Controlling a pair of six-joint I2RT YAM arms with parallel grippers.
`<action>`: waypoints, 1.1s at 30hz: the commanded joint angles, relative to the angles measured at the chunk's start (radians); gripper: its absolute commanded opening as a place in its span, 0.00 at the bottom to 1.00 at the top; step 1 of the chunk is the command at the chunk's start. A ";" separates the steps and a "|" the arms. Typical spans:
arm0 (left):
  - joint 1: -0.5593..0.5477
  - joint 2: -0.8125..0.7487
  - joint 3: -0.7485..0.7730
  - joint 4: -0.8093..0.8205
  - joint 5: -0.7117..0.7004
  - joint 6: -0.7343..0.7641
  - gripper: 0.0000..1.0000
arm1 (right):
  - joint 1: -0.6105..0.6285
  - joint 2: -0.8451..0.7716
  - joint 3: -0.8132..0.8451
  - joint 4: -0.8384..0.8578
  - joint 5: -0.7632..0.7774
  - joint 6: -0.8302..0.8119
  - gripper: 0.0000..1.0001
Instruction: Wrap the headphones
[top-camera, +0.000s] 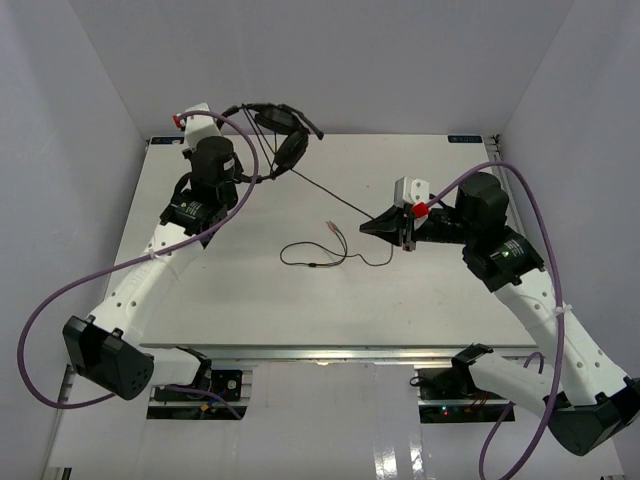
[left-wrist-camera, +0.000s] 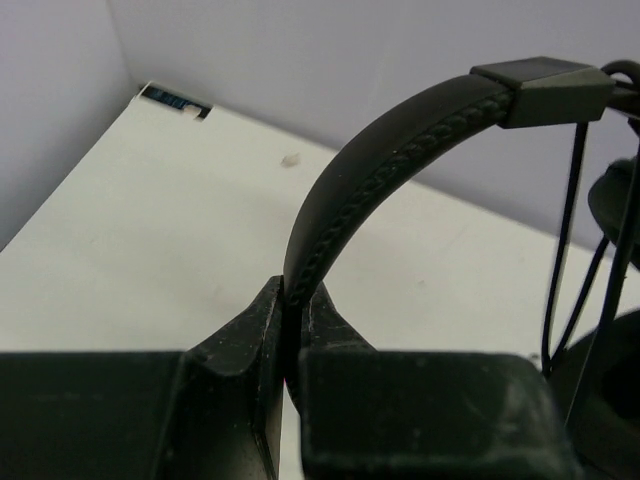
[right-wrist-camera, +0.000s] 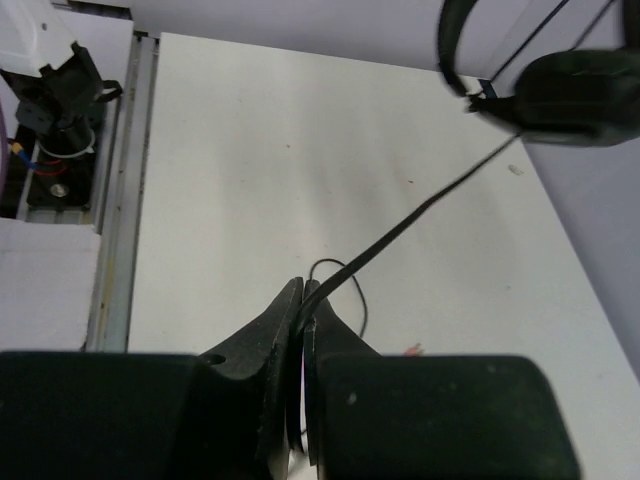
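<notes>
One stitched, arched headband (left-wrist-camera: 400, 150) in left hand (left-wrist-camera: 293, 305), thin cable (right-wrist-camera: 430, 205) in right hand (right-wrist-camera: 303, 300)

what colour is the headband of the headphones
The headband is black with a stitched seam; left wrist view.

No text is legible; the small dark label (left-wrist-camera: 172, 98) is too blurred.

Black headphones (top-camera: 291, 148) with a braid-stitched headband (left-wrist-camera: 400, 160), a white tabletop (top-camera: 400, 300), purple cables (top-camera: 55, 295) on white-and-black robot arms (top-camera: 135, 285).
</notes>
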 joint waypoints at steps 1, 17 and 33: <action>0.042 -0.029 -0.115 0.029 0.055 -0.043 0.00 | 0.001 -0.004 0.106 -0.121 0.041 -0.084 0.08; 0.081 0.050 -0.146 -0.028 0.184 -0.240 0.00 | 0.014 0.021 0.064 -0.126 -0.026 -0.101 0.08; 0.085 0.333 0.191 -0.203 0.312 -0.529 0.00 | 0.059 0.002 -0.026 -0.109 -0.035 -0.083 0.08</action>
